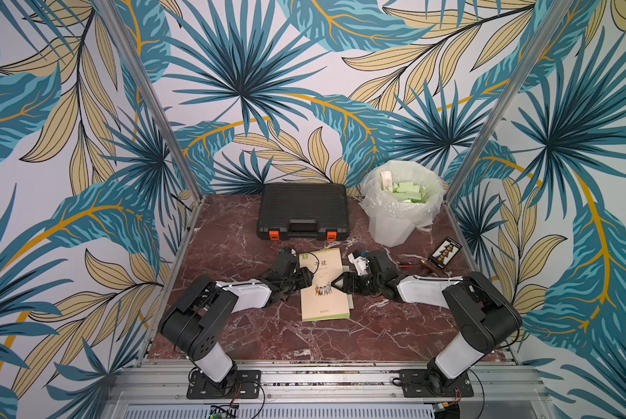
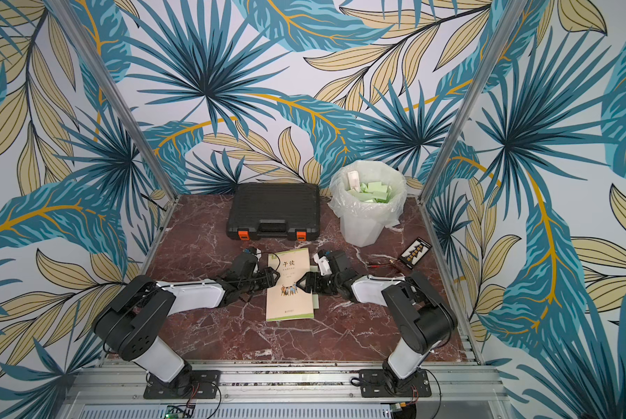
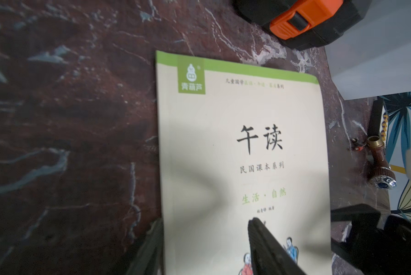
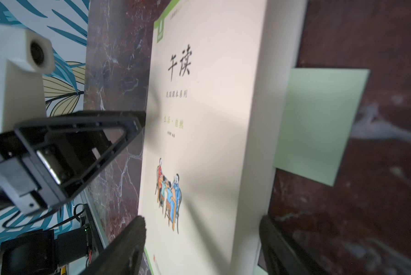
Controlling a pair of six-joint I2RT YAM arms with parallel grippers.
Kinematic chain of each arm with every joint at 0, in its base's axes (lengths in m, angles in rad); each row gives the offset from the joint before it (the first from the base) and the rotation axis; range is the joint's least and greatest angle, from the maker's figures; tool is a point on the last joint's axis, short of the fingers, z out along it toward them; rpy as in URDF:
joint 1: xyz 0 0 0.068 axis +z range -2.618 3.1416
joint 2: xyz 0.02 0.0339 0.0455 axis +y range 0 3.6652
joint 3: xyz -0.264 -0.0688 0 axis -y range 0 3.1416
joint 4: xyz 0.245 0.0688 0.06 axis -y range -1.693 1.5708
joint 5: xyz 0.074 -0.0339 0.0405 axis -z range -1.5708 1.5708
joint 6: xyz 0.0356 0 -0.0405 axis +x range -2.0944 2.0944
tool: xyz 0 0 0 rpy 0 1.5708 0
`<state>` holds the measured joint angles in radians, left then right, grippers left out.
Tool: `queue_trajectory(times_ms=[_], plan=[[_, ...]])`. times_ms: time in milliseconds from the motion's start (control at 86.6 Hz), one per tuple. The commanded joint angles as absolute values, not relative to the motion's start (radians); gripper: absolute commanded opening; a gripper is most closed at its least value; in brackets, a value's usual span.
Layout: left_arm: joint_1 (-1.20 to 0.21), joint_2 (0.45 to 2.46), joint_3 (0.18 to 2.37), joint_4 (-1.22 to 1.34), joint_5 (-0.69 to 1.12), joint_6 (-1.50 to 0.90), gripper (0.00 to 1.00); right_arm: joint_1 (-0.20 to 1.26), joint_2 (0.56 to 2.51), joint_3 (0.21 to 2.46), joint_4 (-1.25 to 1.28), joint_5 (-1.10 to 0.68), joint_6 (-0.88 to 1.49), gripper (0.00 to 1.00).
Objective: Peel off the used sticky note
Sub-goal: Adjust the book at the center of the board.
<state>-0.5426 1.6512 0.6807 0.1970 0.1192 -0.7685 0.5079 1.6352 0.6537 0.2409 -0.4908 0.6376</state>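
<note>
A cream book point(image 1: 324, 308) with a green top band lies flat in the middle of the marble table. A pale green sticky note point(image 4: 318, 123) pokes out from under its right edge; both top views show it as a thin strip point(image 1: 351, 302) point(image 2: 316, 301). My left gripper point(image 3: 204, 238) is open low over the book's left edge, with one finger point(image 3: 152, 245) off the cover and the other finger point(image 3: 266, 245) over it. My right gripper point(image 4: 202, 238) is open over the cover near the right edge, and the note lies beyond its fingers. The two grippers point(image 1: 306, 277) point(image 1: 335, 283) face each other across the book.
At the back stand a black tool case point(image 1: 303, 212) with orange latches and a white lined bin point(image 1: 400, 206) holding several green notes. A small black abacus point(image 1: 445, 252) and a brass-tipped tool point(image 1: 422, 263) lie at the right, close to the right arm.
</note>
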Motion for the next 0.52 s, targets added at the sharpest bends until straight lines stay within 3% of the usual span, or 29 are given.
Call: queue_trajectory(times_ms=[0, 266, 508], plan=[[-0.549, 1.713, 0.715, 0.097, 0.144, -0.717, 0.62, 0.566, 1.573, 0.568, 0.235, -0.461, 0.699, 0.78], [-0.548, 1.725, 0.735, 0.081, 0.133, -0.693, 0.61, 0.576, 1.348, 0.528, 0.031, -0.274, 0.677, 0.83], [-0.549, 1.712, 0.705, 0.078, 0.116, -0.713, 0.61, 0.494, 1.195, 0.524, -0.098, -0.175, 0.683, 0.81]])
